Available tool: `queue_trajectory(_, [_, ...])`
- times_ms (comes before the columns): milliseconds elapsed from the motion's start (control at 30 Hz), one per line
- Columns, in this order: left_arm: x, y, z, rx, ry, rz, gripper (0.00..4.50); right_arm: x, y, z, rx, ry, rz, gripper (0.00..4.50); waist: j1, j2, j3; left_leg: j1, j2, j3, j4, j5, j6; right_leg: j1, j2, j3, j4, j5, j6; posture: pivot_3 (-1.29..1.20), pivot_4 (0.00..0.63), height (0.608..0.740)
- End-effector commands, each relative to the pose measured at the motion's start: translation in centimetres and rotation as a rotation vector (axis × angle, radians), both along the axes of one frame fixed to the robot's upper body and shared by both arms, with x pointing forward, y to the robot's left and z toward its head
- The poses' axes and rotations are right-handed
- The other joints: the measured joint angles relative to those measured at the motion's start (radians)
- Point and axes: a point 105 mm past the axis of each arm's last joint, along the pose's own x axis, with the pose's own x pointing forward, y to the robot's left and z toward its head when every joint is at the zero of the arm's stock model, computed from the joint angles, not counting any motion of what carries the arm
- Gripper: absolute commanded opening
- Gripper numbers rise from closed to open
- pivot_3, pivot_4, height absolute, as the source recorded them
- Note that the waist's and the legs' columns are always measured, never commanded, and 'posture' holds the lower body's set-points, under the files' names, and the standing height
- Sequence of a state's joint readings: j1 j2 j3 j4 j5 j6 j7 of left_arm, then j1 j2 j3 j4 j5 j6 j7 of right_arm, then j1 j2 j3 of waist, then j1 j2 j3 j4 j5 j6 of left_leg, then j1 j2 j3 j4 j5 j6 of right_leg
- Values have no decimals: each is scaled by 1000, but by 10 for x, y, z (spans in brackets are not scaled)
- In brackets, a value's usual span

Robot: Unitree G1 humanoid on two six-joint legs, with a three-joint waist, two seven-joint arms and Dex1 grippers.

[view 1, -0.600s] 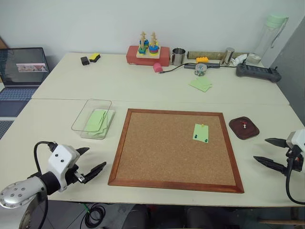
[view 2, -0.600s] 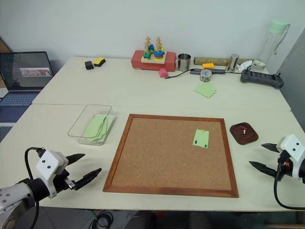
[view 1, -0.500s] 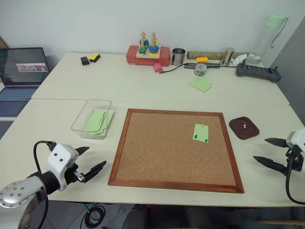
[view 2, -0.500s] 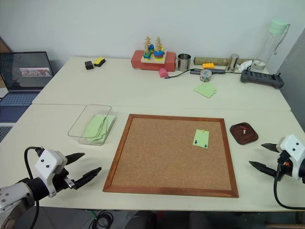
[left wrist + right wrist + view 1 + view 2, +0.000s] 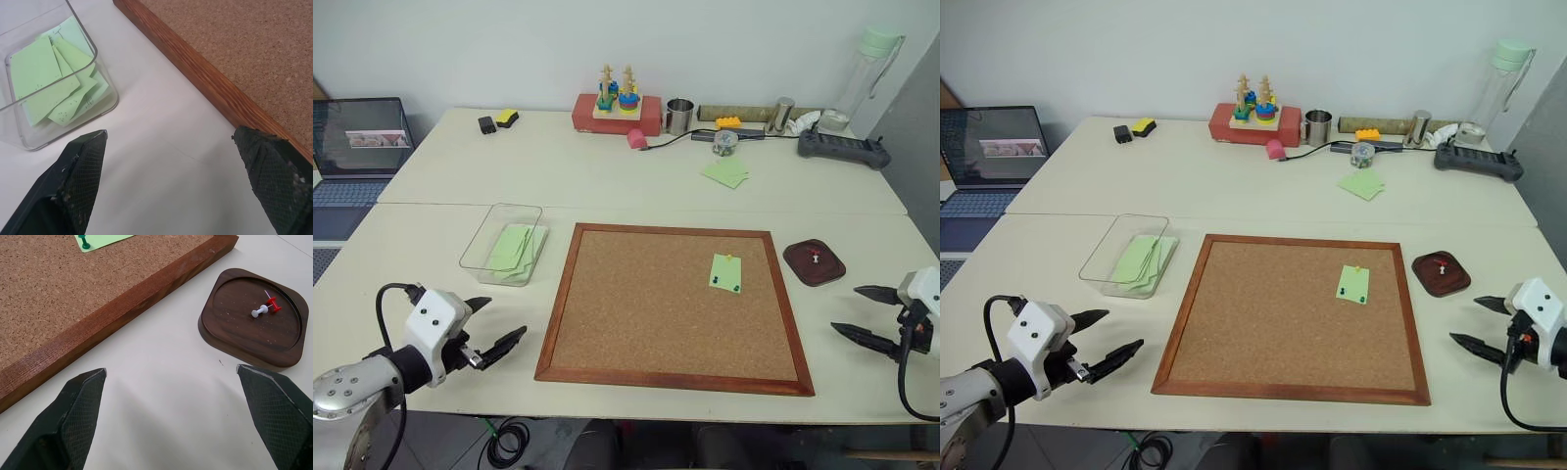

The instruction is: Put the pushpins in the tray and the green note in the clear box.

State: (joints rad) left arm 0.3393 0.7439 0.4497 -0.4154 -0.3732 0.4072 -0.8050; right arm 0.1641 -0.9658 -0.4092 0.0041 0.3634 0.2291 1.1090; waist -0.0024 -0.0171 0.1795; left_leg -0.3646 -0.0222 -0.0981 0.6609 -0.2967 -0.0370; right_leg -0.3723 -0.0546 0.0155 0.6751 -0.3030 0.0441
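The green note (image 5: 725,272) lies on the right part of the corkboard (image 5: 646,304). It is pinned by a yellow pushpin (image 5: 730,258) at its top and two dark green pushpins (image 5: 736,288) near its lower corners. The tray (image 5: 815,262) sits right of the board and holds a white pin (image 5: 259,311) and a red pin (image 5: 272,304). The clear box (image 5: 504,243), left of the board, contains several green slips. My left gripper (image 5: 506,317) hovers open near the board's front left corner. My right gripper (image 5: 845,307) hovers open in front of the tray. Both are empty.
A laptop (image 5: 357,137) stands at the far left. Along the back edge are a red block with stacking toys (image 5: 617,106), a metal cup (image 5: 679,116), a bottle (image 5: 871,73) and a black controller (image 5: 842,149). Two overlapping green sheets (image 5: 727,173) lie on the rear table.
My left gripper has eased slightly back to the left. The right gripper, note, pins, tray and box stay where they were.
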Motion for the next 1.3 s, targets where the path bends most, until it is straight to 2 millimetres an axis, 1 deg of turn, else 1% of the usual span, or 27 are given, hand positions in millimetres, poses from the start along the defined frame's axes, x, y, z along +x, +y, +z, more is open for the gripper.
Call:
queue_trajectory(33, [4,1,13,-3,-48,-9,4429,3,1,9,-15,-42,10,4500,0,0,0,0,0,0,0,0,0,0,0,0,0,0,0,0,150,740])
queue_trajectory(167, [4,-3,13,-29,-40,-36,4429,4,5,8,-9,-45,16,4500,0,0,0,0,0,0,0,0,0,0,0,0,0,0,0,0,150,740])
queue_trajectory(467, [9,-14,21,-36,-63,-80,4429,3,4,9,-11,-47,13,4500,0,0,0,0,0,0,0,0,0,0,0,0,0,0,0,0,150,740])
queue_trajectory(733, [7,-43,31,-81,-55,-231,4429,4,7,13,-8,-63,17,4500,0,0,0,0,0,0,0,0,0,0,0,0,0,0,0,0,150,740])
queue_trajectory(800, [9,-52,36,-96,-62,-269,4056,5,10,15,-5,-71,26,4500,0,0,0,0,0,0,0,0,0,0,0,0,0,0,0,0,150,740])
queue_trajectory(833, [10,-56,38,-105,-66,-284,3952,5,12,16,-3,-76,32,4500,0,0,0,0,0,0,0,0,0,0,0,0,0,0,0,0,150,740])
queue_trajectory(900, [14,-72,44,-121,-82,-341,3424,6,21,19,7,-93,58,4500,0,0,0,0,0,0,0,0,0,0,0,0,1,0,0,0,150,740])
queue_trajectory(933, [15,-79,46,-125,-87,-366,3277,6,25,21,10,-100,70,4500,0,0,0,0,0,0,0,0,0,0,0,0,1,0,0,0,150,740])
queue_trajectory(1000, [17,-90,48,-124,-91,-405,2844,6,31,24,16,-110,86,4500,0,0,0,0,0,0,1,0,0,0,0,0,1,0,0,0,150,740])
queue_trajectory(1167, [28,-113,46,-163,-104,-460,1931,6,51,30,55,-133,133,4500,0,0,0,0,0,0,1,0,0,0,1,0,2,0,0,0,150,740])
queue_trajectory(1300, [32,-139,36,-216,-84,-537,1263,8,79,33,114,-153,187,4500,0,0,0,0,0,0,1,0,0,0,1,0,2,0,0,0,150,740])
